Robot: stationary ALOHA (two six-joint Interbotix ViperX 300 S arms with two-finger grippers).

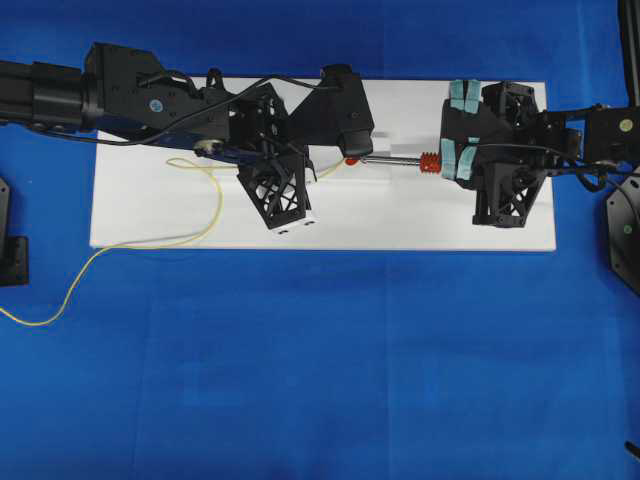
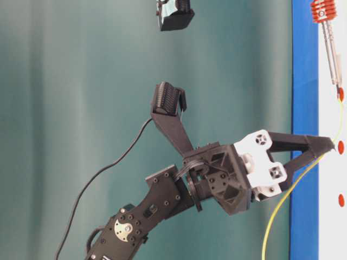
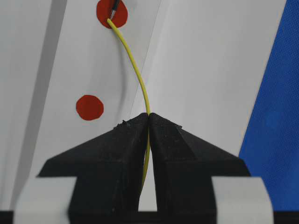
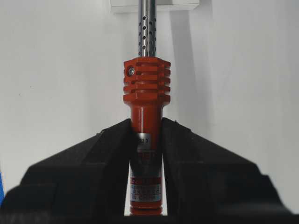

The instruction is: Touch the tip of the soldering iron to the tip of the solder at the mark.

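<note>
Solder (image 3: 138,77) pinched between closed fingers of L gripper (image 3: 149,116), free end arcing up to far red mark (image 3: 112,13) on white board (image 1: 400,215); rest of wire trails off board's left edge onto blue cloth (image 1: 320,380). Iron (image 4: 145,93) clamped by its red handle in R gripper (image 4: 145,135), jaws tight on both sides, shaft pointing left across board. Iron tip & solder end meet on that mark. 2nd red mark (image 3: 89,107) sits nearer, left of wire.

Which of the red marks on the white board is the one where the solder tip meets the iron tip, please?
The far mark, beyond the left gripper: the solder ends on it beside the iron's dark tip. The nearer mark is bare.
</note>
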